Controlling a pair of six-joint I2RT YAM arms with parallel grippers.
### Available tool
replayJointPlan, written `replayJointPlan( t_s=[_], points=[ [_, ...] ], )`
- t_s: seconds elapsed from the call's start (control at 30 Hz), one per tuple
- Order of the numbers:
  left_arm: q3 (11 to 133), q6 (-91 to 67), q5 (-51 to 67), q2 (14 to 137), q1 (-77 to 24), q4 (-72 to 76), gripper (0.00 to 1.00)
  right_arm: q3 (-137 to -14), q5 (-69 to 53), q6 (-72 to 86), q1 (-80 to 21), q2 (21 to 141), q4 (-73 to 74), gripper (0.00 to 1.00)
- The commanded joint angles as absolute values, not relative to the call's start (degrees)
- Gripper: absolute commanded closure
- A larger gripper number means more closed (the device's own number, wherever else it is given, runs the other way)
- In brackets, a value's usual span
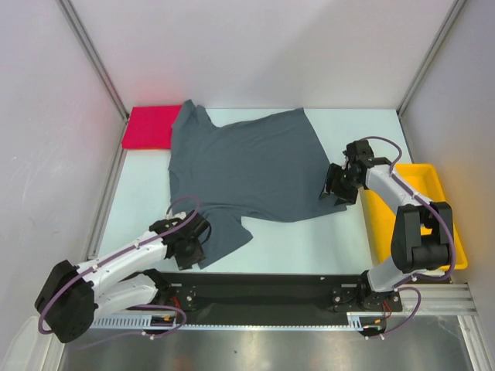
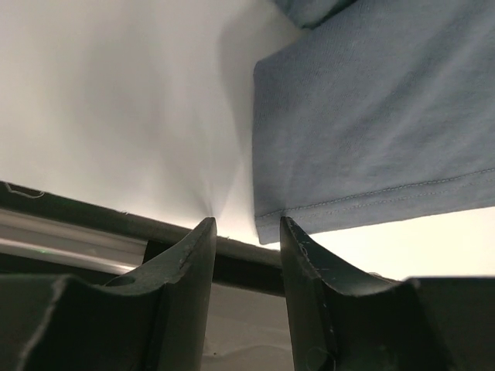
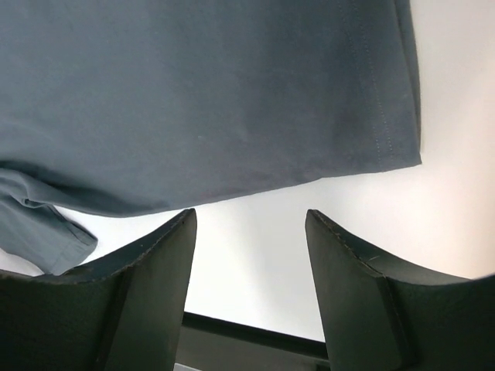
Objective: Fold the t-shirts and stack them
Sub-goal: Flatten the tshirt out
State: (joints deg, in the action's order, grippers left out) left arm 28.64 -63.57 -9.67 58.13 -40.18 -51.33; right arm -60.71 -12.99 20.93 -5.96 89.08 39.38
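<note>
Slate-grey short-sleeved cloth t-shirt (image 1: 247,170) spread flat for folding; left gripper (image 2: 247,222), right gripper (image 3: 250,212) both released, empty, poised at opposite edges for pinching.

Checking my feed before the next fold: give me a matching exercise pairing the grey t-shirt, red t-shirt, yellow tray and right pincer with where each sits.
1 grey t-shirt
2 red t-shirt
3 yellow tray
4 right pincer

A far left corner
B open, beside the grey shirt's edge
C spread out in the middle
D along the right side of the table

Pairs: 1-C, 2-A, 3-D, 4-B
</note>
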Motion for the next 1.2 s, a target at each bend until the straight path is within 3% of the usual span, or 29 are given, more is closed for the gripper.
replayJointPlan(
  t_s=[0.0, 0.37, 0.47, 0.5, 0.53, 0.6, 0.73, 0.97, 1.17],
  points=[
    [27.77, -64.34, -9.05, 58.36, -40.43, -47.13, 0.57, -61.00, -14.24, 20.57, -6.24, 86.40, 39.11, 0.36],
    [26.28, -64.69, -7.56, 60.29, -40.43, -45.53, 0.59, -62.14, -12.22, 22.49, -6.07, 88.15, 39.02, 0.37],
    [26.28, -64.95, -7.91, 60.73, -40.34, -45.09, 0.68, -62.14, -10.29, 24.69, -5.36, 89.29, 38.67, 0.37],
    [26.45, -64.95, -8.78, 60.91, -40.25, -45.09, 0.74, -62.05, -9.67, 26.44, -5.01, 89.73, 38.58, 0.38],
    [26.72, -64.95, -8.96, 60.91, -40.17, -45.09, 0.89, -61.96, -9.32, 27.41, -4.57, 90.08, 38.41, 0.39],
    [26.98, -65.13, -9.40, 60.82, -39.55, -45.44, 1.00, -61.61, -7.74, 29.26, -4.22, 90.35, 37.97, 0.39],
    [30.74, -62.68, -12.56, 59.59, -39.11, -47.45, 1.00, -61.61, -4.67, 31.46, -3.08, 92.28, 37.88, 0.41],
    [39.98, -55.55, -17.75, 57.39, -39.11, -49.75, 1.00, -59.94, 2.18, 35.50, -3.78, 92.02, 37.53, 0.55],
    [44.73, -51.60, -18.63, 57.65, -39.11, -50.45, 1.00, -57.58, 6.67, 39.45, -4.13, 92.11, 35.95, 0.58]
  ],
)
